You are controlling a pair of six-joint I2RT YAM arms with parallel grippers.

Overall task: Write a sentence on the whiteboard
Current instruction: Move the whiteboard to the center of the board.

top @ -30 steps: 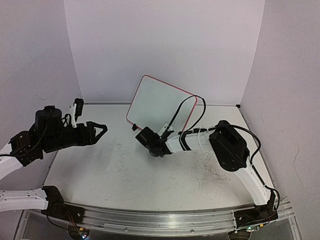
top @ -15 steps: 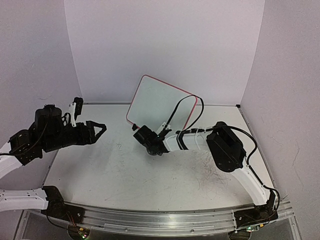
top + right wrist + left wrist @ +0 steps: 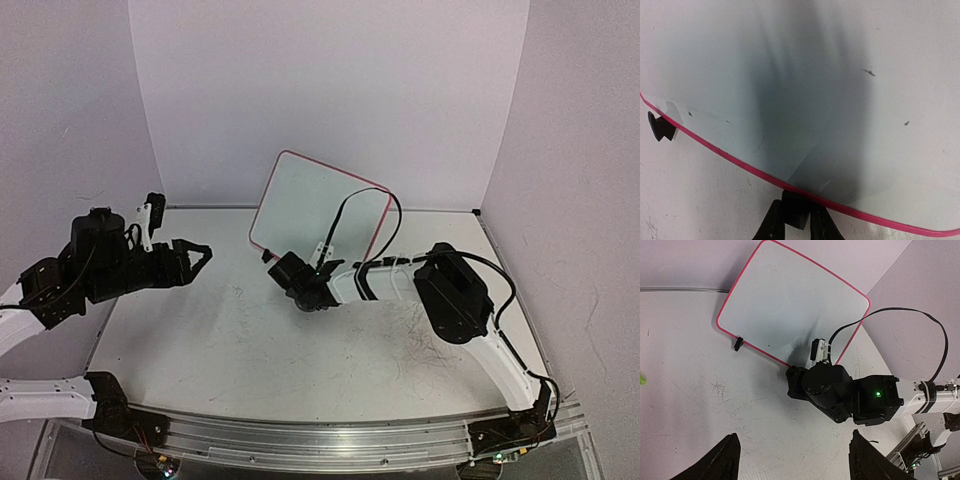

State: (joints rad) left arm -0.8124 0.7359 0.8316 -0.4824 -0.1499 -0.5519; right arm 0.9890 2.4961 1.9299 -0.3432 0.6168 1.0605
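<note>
The whiteboard [image 3: 318,205] with its red-pink rim stands tilted against the back wall, also seen in the left wrist view [image 3: 790,305] and close up in the right wrist view [image 3: 820,75]. The sentence is out of view; the board's face carries only small dark specks. My right gripper [image 3: 296,266] [image 3: 797,222] sits at the board's lower rim, shut on a black clip foot [image 3: 796,207]. A second clip foot [image 3: 661,126] [image 3: 738,343] stands free to the left. My left gripper [image 3: 203,258] [image 3: 794,437] hovers open over the table's left side, holding nothing.
The grey tabletop [image 3: 260,330] is covered in scribbles. A small green object [image 3: 642,380] lies at the left edge of the left wrist view. The right arm's black cable [image 3: 345,215] loops in front of the board. White walls close in on three sides.
My right gripper has slid slightly left at the board's lower rim and shut on the clip foot. The board has shifted slightly left. The left arm has barely moved.
</note>
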